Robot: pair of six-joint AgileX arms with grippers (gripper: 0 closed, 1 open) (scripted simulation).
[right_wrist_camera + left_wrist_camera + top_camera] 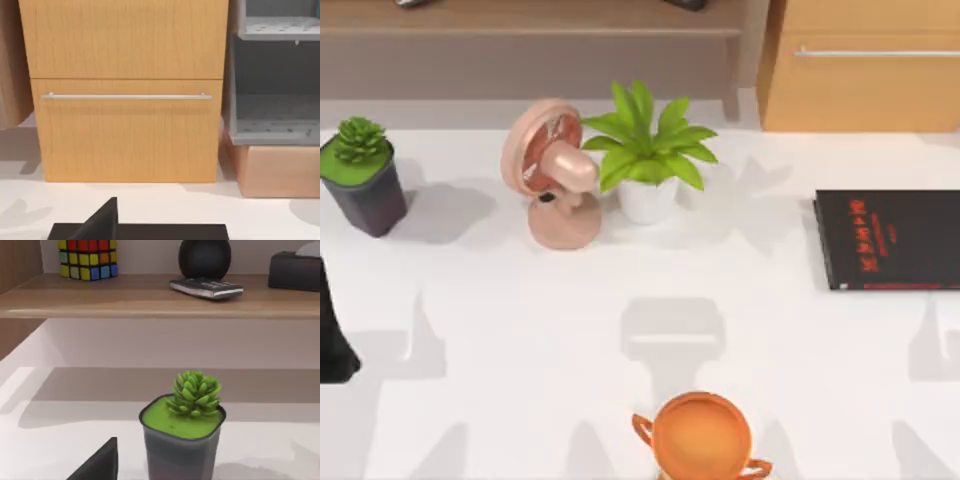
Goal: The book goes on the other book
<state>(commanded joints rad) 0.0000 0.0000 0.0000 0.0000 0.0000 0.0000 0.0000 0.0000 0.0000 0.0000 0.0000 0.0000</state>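
Left gripper (332, 330): dark shape at the far left edge of the top view, below mid-height, over the white table (520, 330). A dark part of it stands at the bottom of the left wrist view, left of centre.
Left claw state: cannot tell.
Succulent pot (362, 175): dark square pot with a green top, upper left of the top view, upright on the table, above the left gripper in the frame. In the left wrist view it stands at lower centre.
Wall shelf (150, 295): across the upper part of the left wrist view. It carries a colour cube (88, 259) at upper left, a small dark book at upper centre and a dark round object (205, 257) behind that book.
Pink fan (552, 170): upper centre-left of the top view, just beside the leafy plant.
Leafy plant (648, 155): white pot, upper centre.
Orange pot (701, 438): 2 handles, bottom centre, cut by the frame edge.
Black book (890, 240): the task's target, red lettering, flat on the table at the right edge, mid-height, running out of frame.
Drawer cabinet (865, 65): upper right corner, behind the black book.
Right gripper (102, 222): dark part at the bottom of the right wrist view, over the black book's edge, facing the cabinet.
Right claw state: cannot tell.
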